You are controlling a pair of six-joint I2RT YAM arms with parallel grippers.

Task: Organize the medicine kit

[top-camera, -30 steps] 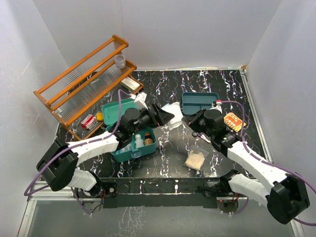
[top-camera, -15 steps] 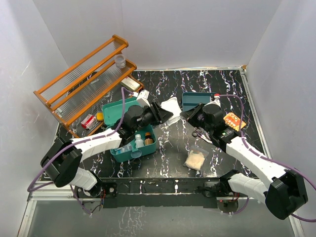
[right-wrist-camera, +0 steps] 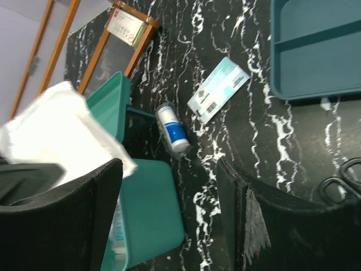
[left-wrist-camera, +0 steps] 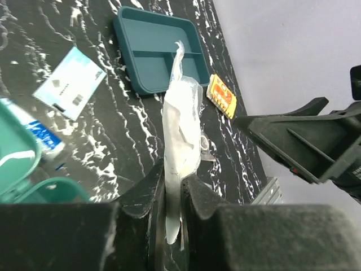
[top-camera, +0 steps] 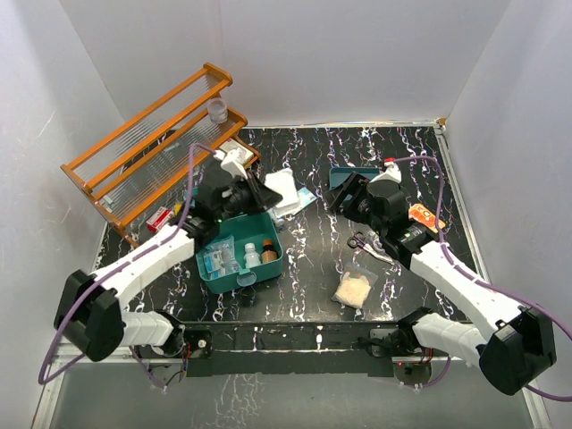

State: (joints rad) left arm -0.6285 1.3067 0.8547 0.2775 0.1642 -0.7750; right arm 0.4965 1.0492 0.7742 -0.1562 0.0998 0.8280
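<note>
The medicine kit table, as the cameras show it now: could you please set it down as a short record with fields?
medicine kit: lid open; white bottle and brown bottle inside
left end effector: shut on a white pouch, held off the table
right end effector: open, empty, near the tray
loose on table: leaflet, blue-and-white tube, scissors, clear bag, orange packet
rack: far left corner, small cup on it
</note>
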